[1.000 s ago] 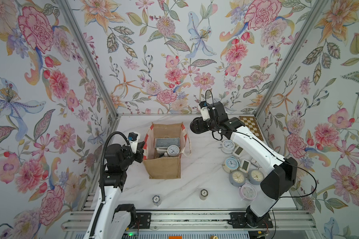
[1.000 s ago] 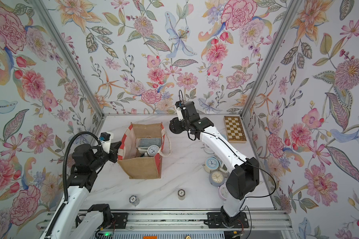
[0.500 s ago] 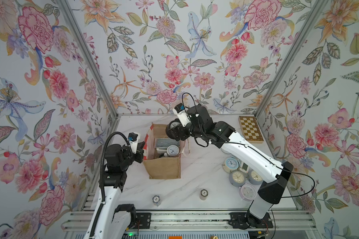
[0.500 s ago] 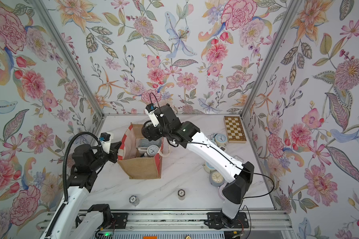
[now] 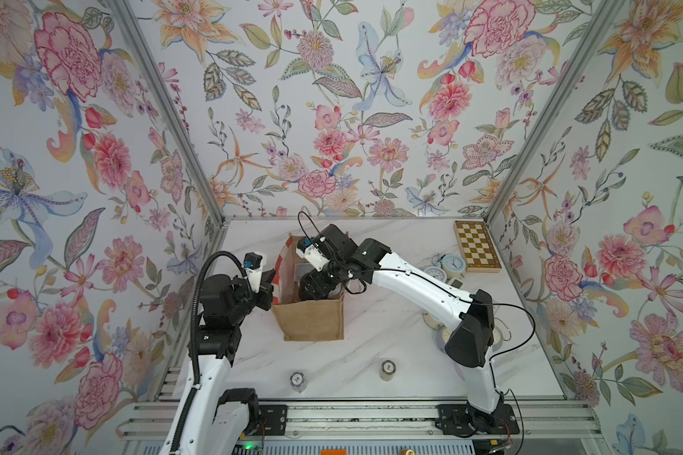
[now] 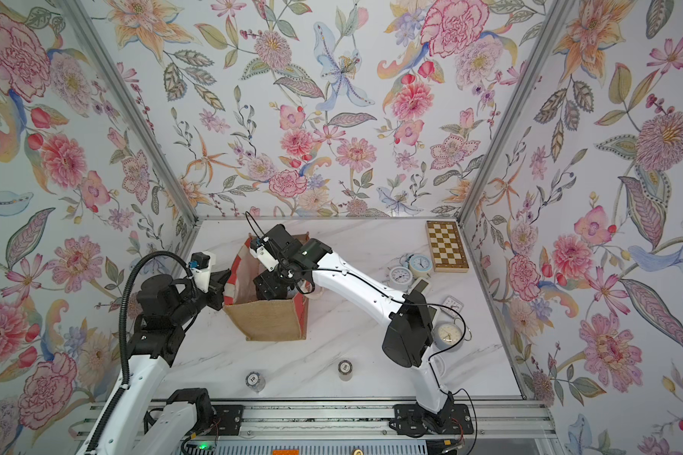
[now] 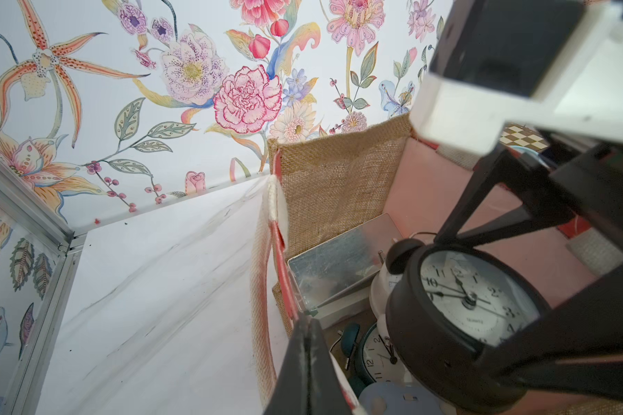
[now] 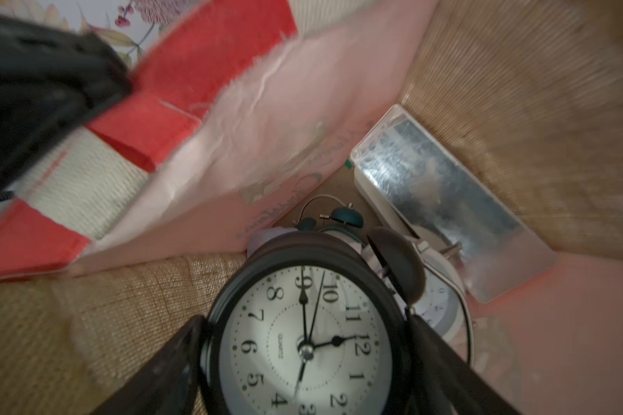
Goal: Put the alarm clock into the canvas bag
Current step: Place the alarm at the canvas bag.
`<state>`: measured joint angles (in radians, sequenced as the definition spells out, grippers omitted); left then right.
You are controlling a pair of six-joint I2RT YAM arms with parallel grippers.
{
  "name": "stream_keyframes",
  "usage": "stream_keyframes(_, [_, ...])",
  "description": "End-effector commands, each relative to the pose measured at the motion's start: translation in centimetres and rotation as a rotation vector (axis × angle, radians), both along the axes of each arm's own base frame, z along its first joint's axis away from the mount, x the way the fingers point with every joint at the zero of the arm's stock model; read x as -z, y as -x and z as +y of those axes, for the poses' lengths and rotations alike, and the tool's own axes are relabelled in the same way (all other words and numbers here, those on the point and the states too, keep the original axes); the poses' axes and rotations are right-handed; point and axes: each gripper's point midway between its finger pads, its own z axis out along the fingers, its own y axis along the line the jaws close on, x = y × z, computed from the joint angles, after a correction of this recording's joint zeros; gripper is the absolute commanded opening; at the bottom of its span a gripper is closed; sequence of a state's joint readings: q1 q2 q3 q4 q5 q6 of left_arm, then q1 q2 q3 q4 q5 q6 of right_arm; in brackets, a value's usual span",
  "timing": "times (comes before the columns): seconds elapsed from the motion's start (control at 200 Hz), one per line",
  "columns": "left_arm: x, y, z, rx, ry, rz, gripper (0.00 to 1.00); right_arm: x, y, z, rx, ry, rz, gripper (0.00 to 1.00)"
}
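Between the right fingers (image 8: 166, 370), spread wide and pressed to either side of its black case, the alarm clock (image 8: 304, 337) hangs inside the mouth of the canvas bag (image 5: 312, 323), its dial turned toward the wrist camera. Beyond the fingertips, on the bag's floor, lie a teal clock (image 7: 371, 354), a white clock (image 8: 436, 294) and a silver-faced box (image 8: 446, 201). The left fingers (image 7: 306, 363), closed narrow, pinch the bag's red-and-white side rim. Well apart from both, on the bench (image 5: 371, 354), sit a chessboard box (image 5: 477, 246) and further clocks (image 5: 452, 263).
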<state>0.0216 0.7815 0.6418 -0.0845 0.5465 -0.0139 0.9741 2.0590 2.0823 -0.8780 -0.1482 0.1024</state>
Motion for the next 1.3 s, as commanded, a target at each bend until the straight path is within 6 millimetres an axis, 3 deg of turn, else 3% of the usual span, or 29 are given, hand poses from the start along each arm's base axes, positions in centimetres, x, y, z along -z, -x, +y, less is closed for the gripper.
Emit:
stream_keyframes(0.0, [-1.3, 0.3, -0.1, 0.01, 0.0, -0.052, 0.0, -0.7, 2.3, -0.5, -0.063, 0.013, 0.073, 0.54])
stream_keyframes(0.31, [-1.3, 0.3, -0.2, 0.015, 0.002, -0.055, 0.0, 4.6, 5.4, -1.5, -0.128, 0.146, 0.228, 0.55])
stream_keyframes(0.615, [-1.3, 0.3, -0.1, 0.011, 0.0, -0.053, 0.0, 10.3, 5.5, -1.1, -0.155, 0.25, 0.321, 0.58])
stream_keyframes(0.821, [-1.3, 0.3, 0.0, 0.009, -0.003, -0.053, 0.0, 13.3, 4.7, -2.1, -0.113, 0.349, 0.306, 0.64])
stream_keyframes(0.911, [-1.2, 0.3, -0.1, 0.011, -0.003, -0.051, 0.0, 13.0, 4.1, -2.5, -0.089, 0.376, 0.27, 0.69])
stream_keyframes(1.041, [-1.1, 0.2, 0.0, 0.005, -0.002, -0.046, 0.02, 10.7, 4.0, -2.5, -0.093, 0.362, 0.228, 0.78])
stream_keyframes(1.236, [-1.1, -0.1, 0.3, -0.019, 0.013, -0.037, 0.25, 5.9, 4.7, -2.0, -0.112, 0.268, 0.194, 0.99])
stream_keyframes(1.296, [-1.2, -0.2, 0.4, -0.028, 0.022, -0.031, 0.3, 4.6, 4.8, -2.1, -0.111, 0.242, 0.18, 0.99])
